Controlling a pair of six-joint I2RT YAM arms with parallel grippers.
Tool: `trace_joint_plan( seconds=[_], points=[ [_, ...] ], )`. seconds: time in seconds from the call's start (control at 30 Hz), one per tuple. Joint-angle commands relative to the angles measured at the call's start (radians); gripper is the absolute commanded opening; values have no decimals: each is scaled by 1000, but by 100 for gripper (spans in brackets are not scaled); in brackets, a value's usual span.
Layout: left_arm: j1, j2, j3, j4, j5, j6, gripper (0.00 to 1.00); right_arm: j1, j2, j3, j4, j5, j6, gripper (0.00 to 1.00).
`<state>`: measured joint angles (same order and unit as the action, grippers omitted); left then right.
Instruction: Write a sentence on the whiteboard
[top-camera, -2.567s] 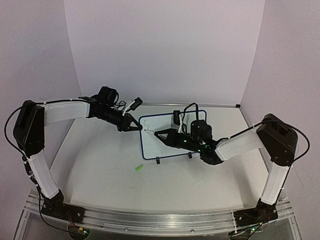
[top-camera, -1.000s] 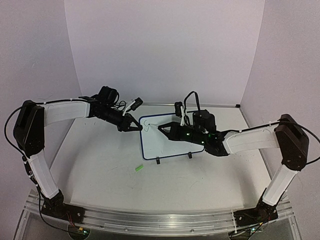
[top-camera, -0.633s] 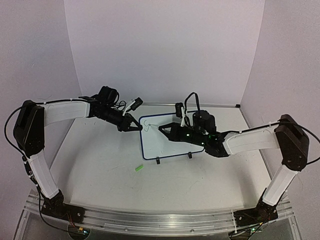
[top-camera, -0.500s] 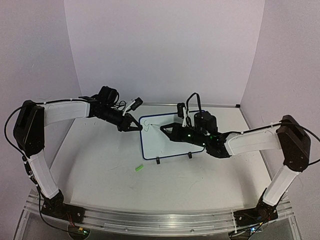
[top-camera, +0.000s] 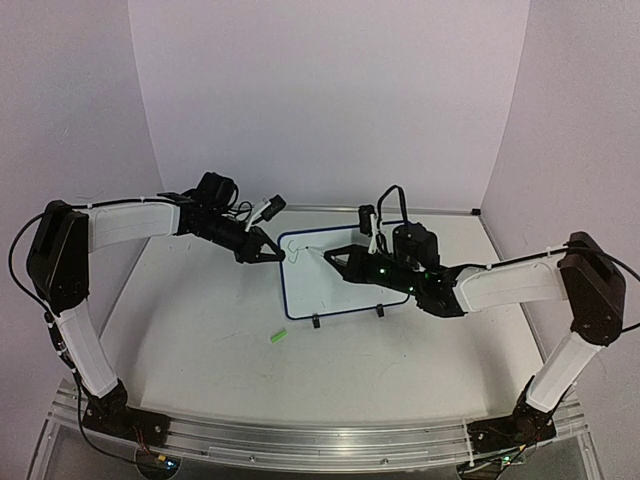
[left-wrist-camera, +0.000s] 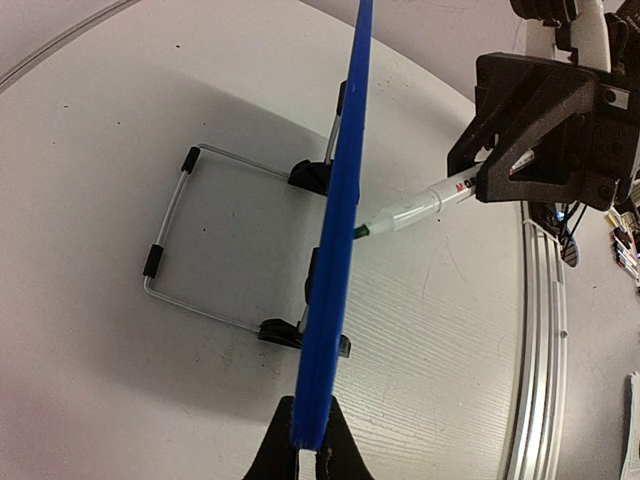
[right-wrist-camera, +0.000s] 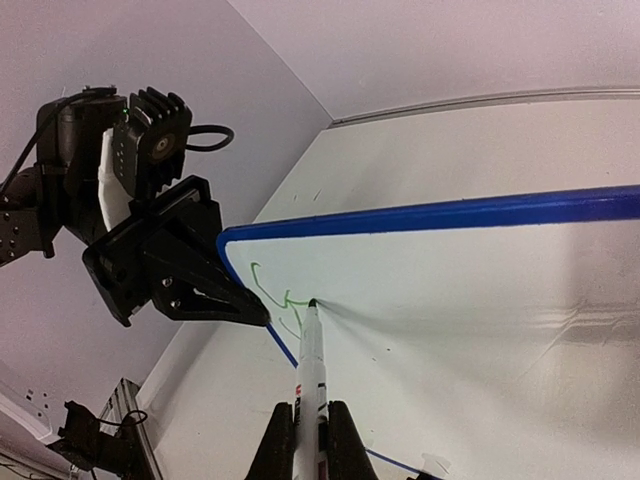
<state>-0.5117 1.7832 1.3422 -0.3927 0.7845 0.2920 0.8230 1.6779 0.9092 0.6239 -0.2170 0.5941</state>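
Observation:
The whiteboard (top-camera: 312, 290), white with a blue frame, stands upright mid-table on two black clip feet and a wire stand (left-wrist-camera: 175, 245). My left gripper (top-camera: 274, 257) is shut on the board's left edge (left-wrist-camera: 338, 240); the jaws pinch the blue frame (left-wrist-camera: 310, 452). My right gripper (right-wrist-camera: 310, 440) is shut on a white marker (right-wrist-camera: 309, 372). The marker's green tip touches the board's upper left area (right-wrist-camera: 470, 290). Of the sentence, only a few thin green strokes (right-wrist-camera: 272, 296) show beside the tip. The left gripper's fingers (right-wrist-camera: 205, 295) sit just left of them.
A small green marker cap (top-camera: 277, 338) lies on the table in front of the board's left corner. Purple walls close off the back and both sides. A metal rail (top-camera: 320, 440) runs along the near edge.
My right arm has shifted slightly to the right and carried the marker tip a little along the board. The left arm and the board have not moved.

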Motion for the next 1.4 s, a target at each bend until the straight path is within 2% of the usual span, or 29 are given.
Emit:
trace_joint_plan(
  seconds=[0.0,0.23,1.03,1.37],
  points=[
    [-5,4,28,-41,-34,19,0,-6,-54,3,35,-58,-7,0],
    [-5,1,28,-43,-37,21,0,-7,-73,1,24,-66,-4,0],
    [-14,6,32,-56,-51,34,0,-7,28,112,-28,-15,-28,0],
    [-16,4,34,-58,-54,37,0,-7,25,78,-44,29,-17,0]
  ],
)
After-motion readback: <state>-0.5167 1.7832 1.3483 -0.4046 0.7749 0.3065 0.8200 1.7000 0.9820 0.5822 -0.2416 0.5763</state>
